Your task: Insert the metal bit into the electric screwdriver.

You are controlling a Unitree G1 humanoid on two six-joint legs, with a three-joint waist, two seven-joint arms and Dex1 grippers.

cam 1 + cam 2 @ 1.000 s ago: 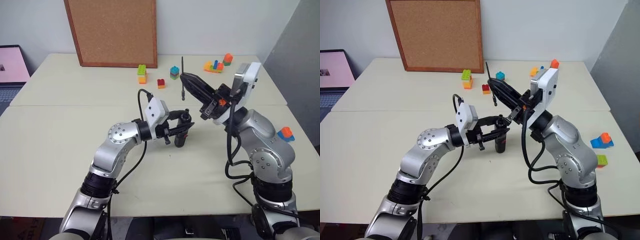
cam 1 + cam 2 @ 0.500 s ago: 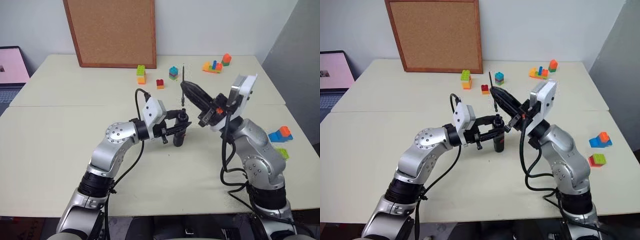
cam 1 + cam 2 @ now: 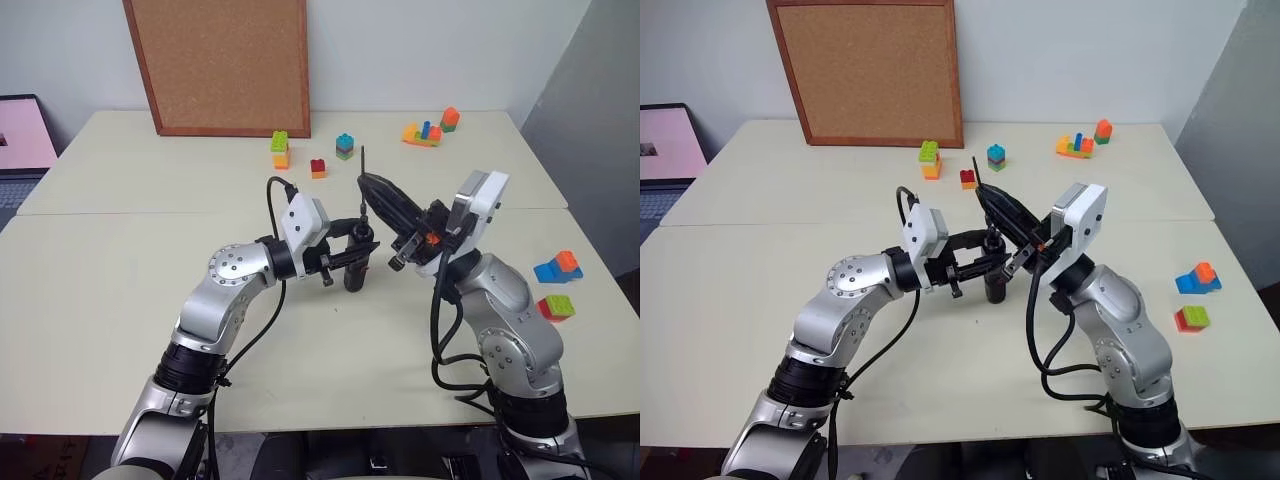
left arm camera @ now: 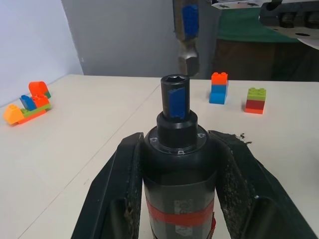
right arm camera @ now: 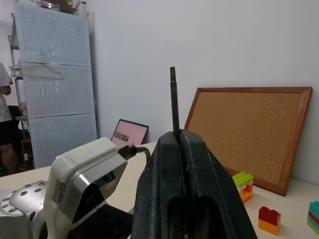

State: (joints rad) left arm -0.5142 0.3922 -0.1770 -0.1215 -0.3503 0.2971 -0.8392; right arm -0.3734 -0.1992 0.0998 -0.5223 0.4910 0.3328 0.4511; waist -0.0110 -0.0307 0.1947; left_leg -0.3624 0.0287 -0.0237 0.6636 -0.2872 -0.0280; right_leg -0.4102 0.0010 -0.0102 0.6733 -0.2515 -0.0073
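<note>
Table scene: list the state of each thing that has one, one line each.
Screwdriver: upright, clamped in the left gripper, socket empty.
Bit: pinched upright in the right gripper, its lower end just above the socket, not inserted.
Left gripper: shut on the screwdriver.
Right gripper: shut on the bit.
Laptop: open, screen lit.
Bricks: stacked in small clumps on the table.

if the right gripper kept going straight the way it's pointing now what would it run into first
Probably nothing close: the right gripper, shut on the metal bit, points up and away over the table, toward the cork board and wall. Depth is unclear. The screwdriver stands below that line.
</note>
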